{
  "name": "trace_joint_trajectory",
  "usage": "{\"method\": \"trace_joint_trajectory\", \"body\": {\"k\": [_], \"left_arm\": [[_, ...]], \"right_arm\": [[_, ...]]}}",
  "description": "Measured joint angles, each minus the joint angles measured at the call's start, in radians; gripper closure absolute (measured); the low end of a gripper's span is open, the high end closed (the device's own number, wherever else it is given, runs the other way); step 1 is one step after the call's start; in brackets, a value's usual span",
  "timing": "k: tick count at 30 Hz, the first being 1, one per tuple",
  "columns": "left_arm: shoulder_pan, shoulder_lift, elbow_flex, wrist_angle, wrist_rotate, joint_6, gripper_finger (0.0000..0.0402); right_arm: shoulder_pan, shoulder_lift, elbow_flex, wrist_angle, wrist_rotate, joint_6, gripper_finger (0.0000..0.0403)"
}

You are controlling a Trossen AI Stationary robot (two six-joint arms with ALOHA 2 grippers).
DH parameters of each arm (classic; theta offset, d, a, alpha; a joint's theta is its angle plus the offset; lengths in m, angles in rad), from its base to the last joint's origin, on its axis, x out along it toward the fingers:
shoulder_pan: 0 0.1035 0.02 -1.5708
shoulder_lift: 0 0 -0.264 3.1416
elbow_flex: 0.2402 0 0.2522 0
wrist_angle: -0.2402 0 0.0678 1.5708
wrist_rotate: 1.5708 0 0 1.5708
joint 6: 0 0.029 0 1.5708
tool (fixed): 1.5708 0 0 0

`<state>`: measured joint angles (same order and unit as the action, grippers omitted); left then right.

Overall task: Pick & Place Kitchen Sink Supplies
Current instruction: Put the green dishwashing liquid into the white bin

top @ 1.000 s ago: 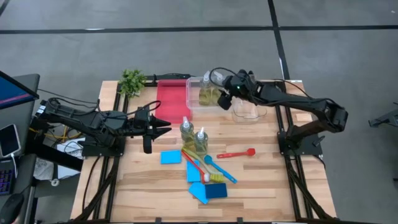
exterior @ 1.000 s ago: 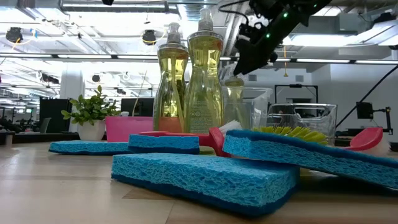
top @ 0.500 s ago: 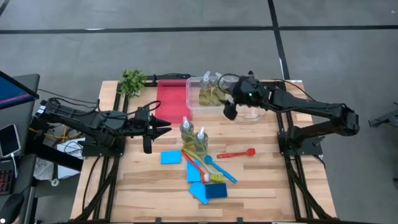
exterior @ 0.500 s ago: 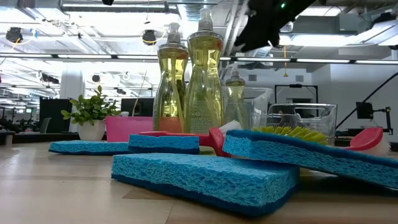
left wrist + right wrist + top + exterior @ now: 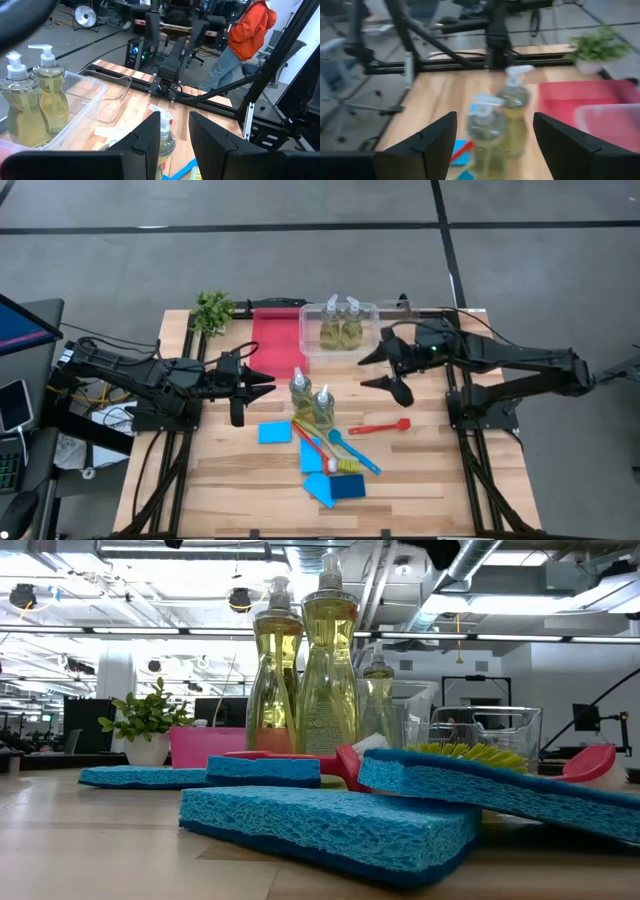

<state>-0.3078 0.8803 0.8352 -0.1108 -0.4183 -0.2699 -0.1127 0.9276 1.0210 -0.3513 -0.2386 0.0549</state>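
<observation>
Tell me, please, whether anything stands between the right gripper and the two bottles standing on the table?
Nothing visible does. The right gripper, open, hangs beside the two bottles, with only bare table between them; the red brush lies off that line.

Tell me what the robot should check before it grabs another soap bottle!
1. Right gripper jaws open and empty: ok, nothing sits between them.
2. Two bottles on the table standing upright: ok, both stand side by side near the middle.
3. Right gripper aimed at those bottles: ok, the right wrist view shows them straight ahead between its fingers.
4. Clear bin has room: ok, two bottles in the bin fill the middle only.
5. Left gripper out of the way: cannot tell, it hangs close beside the table bottles.
6. Red brush clear of the path: ok, it lies apart from the bottles.
</observation>
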Motion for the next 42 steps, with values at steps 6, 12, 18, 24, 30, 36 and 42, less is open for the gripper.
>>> {"method": "trace_joint_trajectory", "body": {"k": [6, 12, 18, 24, 30, 36, 42], "left_arm": [[0.000, 0.000, 0.000, 0.000, 0.000, 0.000, 0.0298], [0.000, 0.000, 0.000, 0.000, 0.000, 0.000, 0.0298], [0.000, 0.000, 0.000, 0.000, 0.000, -0.001, 0.0298], [-0.002, 0.000, 0.000, 0.000, 0.000, -0.008, 0.0298], [-0.030, 0.000, 0.000, 0.000, 0.001, -0.008, 0.0298], [-0.075, 0.000, 0.000, 0.000, 0.002, -0.008, 0.0298], [-0.113, 0.000, 0.000, -0.001, 0.001, -0.008, 0.0298]], "right_arm": [[0.079, 0.033, 0.000, 0.004, 0.003, 0.094, 0.0147], [0.136, 0.125, 0.000, 0.077, 0.003, 0.157, 0.0147], [0.172, 0.204, 0.000, 0.168, 0.005, 0.156, 0.0147], [0.190, 0.241, 0.000, 0.166, 0.125, 0.167, 0.0147], [0.192, 0.278, 0.000, 0.166, 0.243, 0.199, 0.0147], [0.198, 0.340, 0.000, 0.222, 0.268, 0.209, 0.0147], [0.204, 0.373, 0.000, 0.286, 0.272, 0.209, 0.0147]]}}
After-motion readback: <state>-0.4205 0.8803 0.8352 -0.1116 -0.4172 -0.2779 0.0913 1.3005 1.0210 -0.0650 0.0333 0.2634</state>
